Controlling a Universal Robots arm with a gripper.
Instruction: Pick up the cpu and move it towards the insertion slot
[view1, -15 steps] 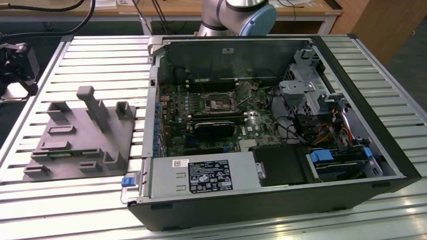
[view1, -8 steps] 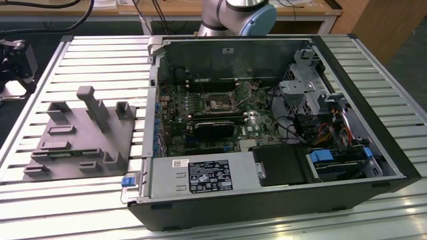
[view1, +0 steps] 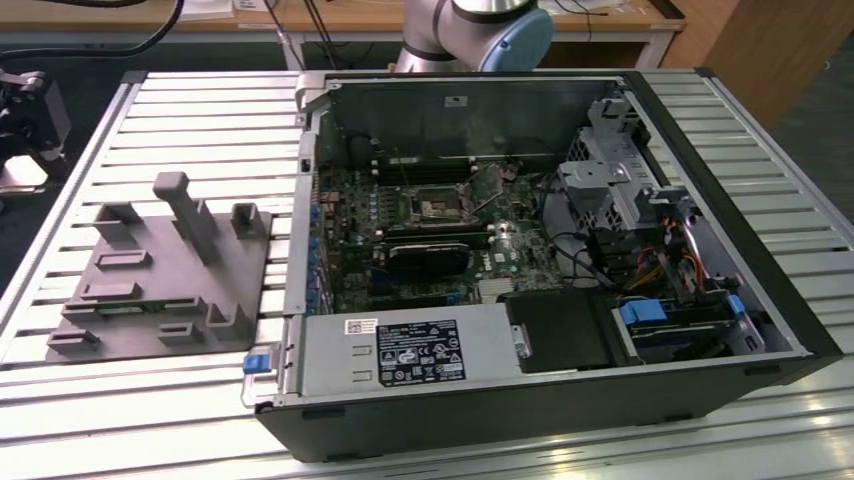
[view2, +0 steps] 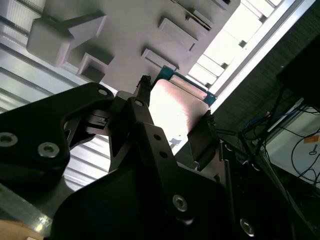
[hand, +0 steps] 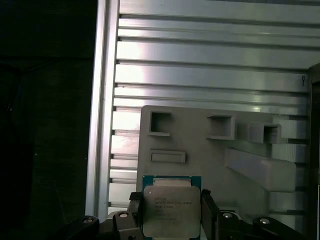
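A: Grip on the cpu (hand: 171, 209)?
B: Pinched between the jaws by two opposite edges, silver lid toward the first wrist camera, with a blue-green rim along one side.
A: Placed where?
B: Held over the grey fixture plate (hand: 200, 145), with the slatted table (hand: 200, 65) beyond. Seen in the second wrist view too, shining bright against the plate's raised blocks.
A: Pose of the arm (view1: 483, 28)?
B: Turned wrist-down toward the table. In the exterior view, a pale blue-capped joint past the far wall of the open computer case (view1: 747, 270).
A: And the insertion slot (view1: 438, 207)?
B: Inside that case, on the motherboard (view1: 400, 260), to the exterior view's right of the fixture plate and well apart from it.
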